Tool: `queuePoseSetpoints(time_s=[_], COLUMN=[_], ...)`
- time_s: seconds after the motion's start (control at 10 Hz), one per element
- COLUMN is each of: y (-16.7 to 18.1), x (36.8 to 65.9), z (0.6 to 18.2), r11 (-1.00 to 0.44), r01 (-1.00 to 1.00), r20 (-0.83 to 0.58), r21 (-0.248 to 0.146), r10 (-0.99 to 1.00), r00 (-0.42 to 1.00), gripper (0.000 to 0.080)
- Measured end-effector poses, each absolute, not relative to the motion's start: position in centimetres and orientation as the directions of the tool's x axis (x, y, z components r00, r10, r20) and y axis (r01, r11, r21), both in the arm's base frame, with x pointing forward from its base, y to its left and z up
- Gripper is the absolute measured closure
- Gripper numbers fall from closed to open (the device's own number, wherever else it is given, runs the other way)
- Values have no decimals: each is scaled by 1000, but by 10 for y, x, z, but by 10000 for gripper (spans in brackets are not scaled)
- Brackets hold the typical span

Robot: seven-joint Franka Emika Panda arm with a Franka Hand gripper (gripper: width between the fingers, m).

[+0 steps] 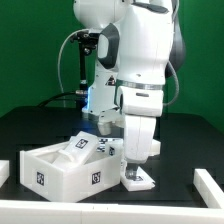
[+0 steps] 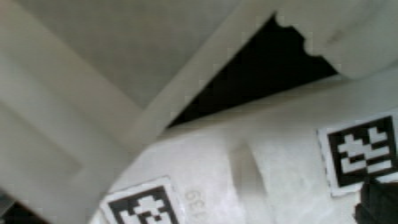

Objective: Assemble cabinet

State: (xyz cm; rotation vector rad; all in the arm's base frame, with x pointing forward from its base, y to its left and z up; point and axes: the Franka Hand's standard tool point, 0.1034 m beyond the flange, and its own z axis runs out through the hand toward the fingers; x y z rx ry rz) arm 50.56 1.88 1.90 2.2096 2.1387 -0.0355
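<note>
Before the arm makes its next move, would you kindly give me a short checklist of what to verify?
1. Gripper lowered over the small tagged part: ok.
2. Jaws spread wide: ok.
3. Part centred between the jaws: cannot tell; hidden in the exterior view, blurred in the wrist view.
4. Cabinet box resting flat on the table: ok.
5. Clearance between gripper and cabinet box: cannot tell; they look close.
6. A tag in the wrist view: ok, though blurred.
</note>
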Motion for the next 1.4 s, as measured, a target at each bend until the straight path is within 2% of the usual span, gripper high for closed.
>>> queuePoseSetpoints(time_s=[0.1, 0.2, 0.3, 0.4, 0.5, 0.6, 0.7, 0.9, 1.1, 1.3, 1.4], y=[19, 19, 19, 19, 19, 19, 19, 30, 67, 105, 101], x=[505, 505, 505, 505, 505, 505, 505, 506, 502, 489, 491], z=[19, 19, 19, 19, 19, 19, 19, 23, 36, 49, 52], r11=[-32, -32, -32, -32, -32, -32, -32, -43, -61, -105, -112], r01=[999, 999, 999, 999, 999, 999, 999, 999, 998, 994, 993], r20=[-63, -63, -63, -63, -63, -63, -63, -69, -71, -54, -54], r21=[31, 31, 31, 31, 30, 30, 31, 18, 5, 19, 26], r10=[997, 997, 997, 997, 997, 997, 997, 997, 996, 993, 992], r00=[34, 34, 34, 34, 33, 33, 33, 44, 61, 106, 113], gripper=[29, 212, 212, 394, 530, 530, 722, 738, 738, 738, 738])
